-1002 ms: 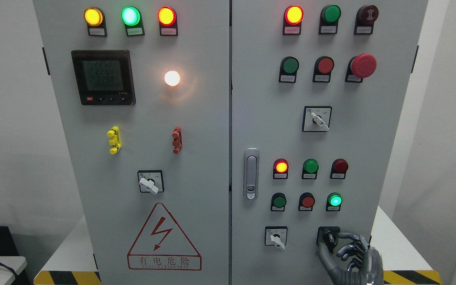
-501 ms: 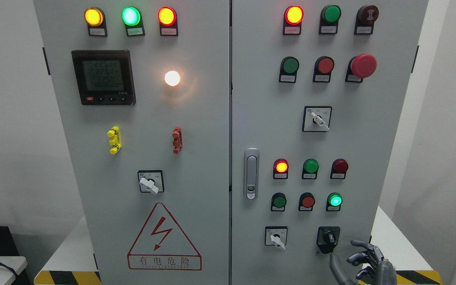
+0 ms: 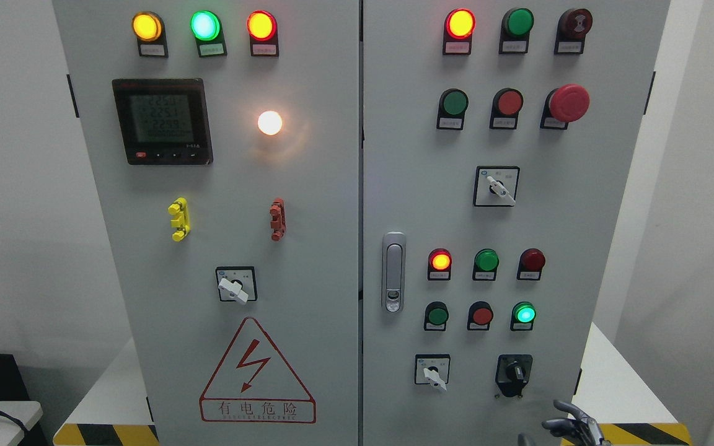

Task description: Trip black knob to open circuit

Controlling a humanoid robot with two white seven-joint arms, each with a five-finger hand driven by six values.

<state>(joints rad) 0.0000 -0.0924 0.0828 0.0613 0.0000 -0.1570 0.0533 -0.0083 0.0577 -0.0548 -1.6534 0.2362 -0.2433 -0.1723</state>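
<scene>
One black knob, four switches.

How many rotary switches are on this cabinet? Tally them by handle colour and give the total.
White-handled switches: 3
Black knob: 1
Total: 4

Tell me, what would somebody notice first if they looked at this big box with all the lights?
Probably the glowing white lamp on the left door, beside the dark meter screen. Next, the big red mushroom button at the upper right, and the red lightning warning triangle low on the left door. The robot's right hand peeks in at the bottom right, below the black knob, not touching it.
</scene>
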